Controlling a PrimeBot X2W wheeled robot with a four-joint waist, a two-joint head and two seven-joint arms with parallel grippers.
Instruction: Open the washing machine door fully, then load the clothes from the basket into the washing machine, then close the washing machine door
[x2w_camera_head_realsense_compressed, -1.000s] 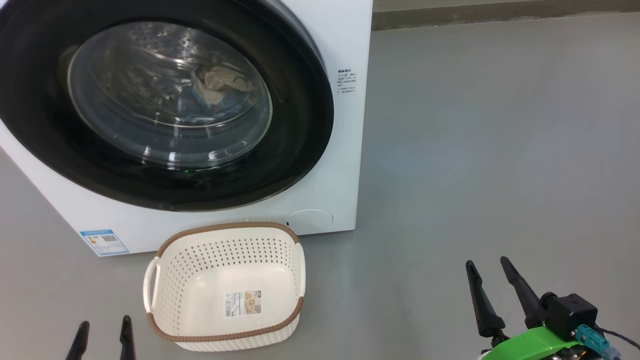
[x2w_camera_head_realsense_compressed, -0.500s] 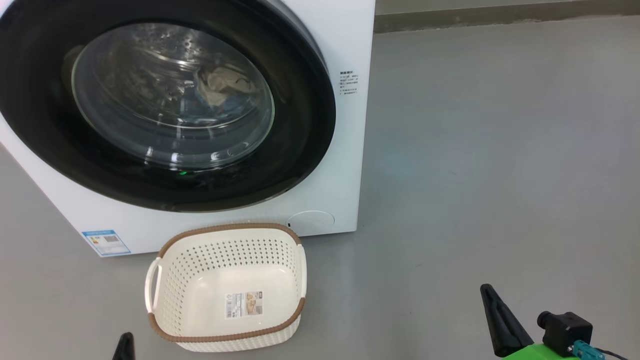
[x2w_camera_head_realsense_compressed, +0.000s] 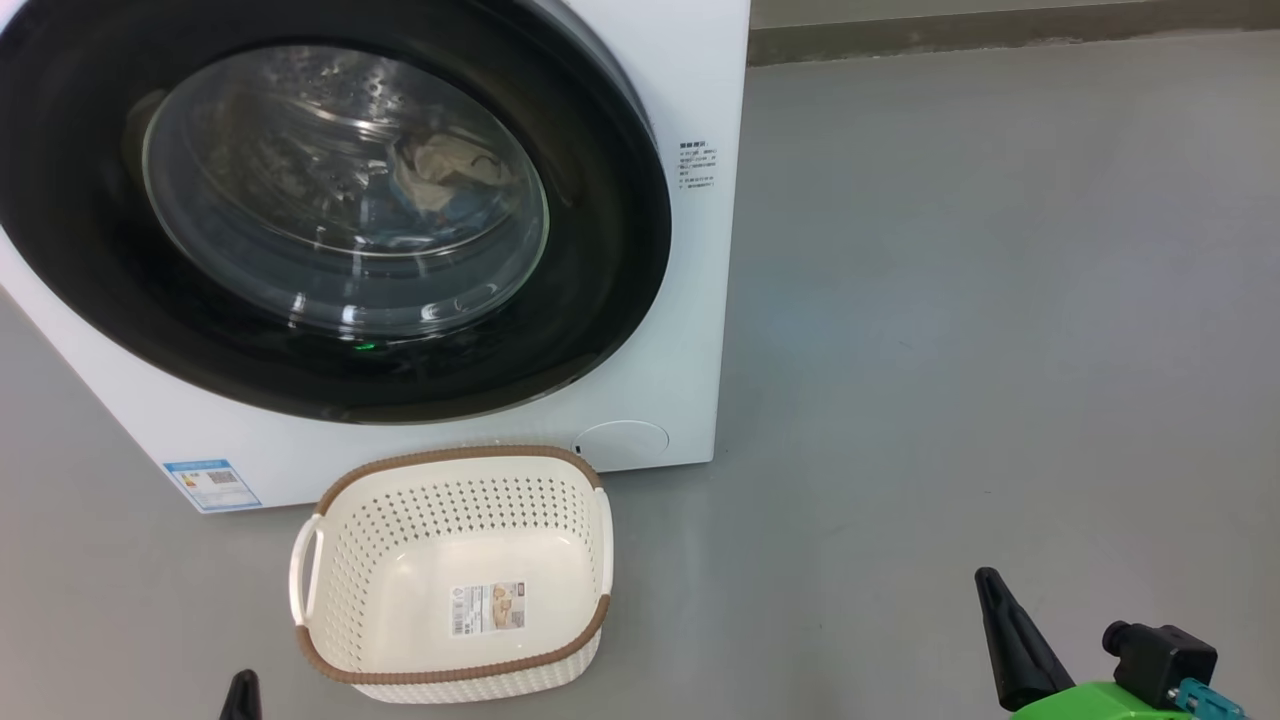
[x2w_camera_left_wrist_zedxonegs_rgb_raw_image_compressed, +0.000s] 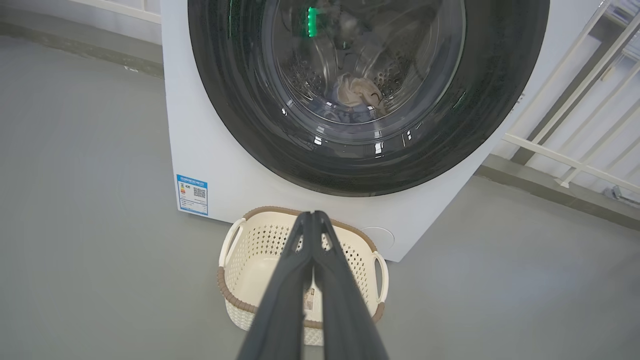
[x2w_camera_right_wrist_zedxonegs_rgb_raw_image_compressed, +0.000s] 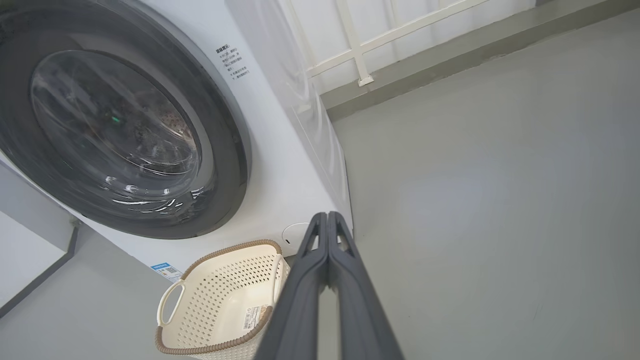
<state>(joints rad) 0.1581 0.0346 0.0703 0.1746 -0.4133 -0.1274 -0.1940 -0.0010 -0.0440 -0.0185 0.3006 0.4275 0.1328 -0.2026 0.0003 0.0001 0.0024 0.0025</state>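
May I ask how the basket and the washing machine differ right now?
The basket is empty; the washing machine holds the clothes behind its shut door. The basket is small, cream and perforated; the washing machine is large and white. Both stand on the grey floor.

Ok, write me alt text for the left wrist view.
A white washing machine stands with its round black-rimmed door shut, and a bundle of clothes is visible through it. On the grey floor in front sits an empty cream basket, and the left gripper, fingers pressed together, points over it.
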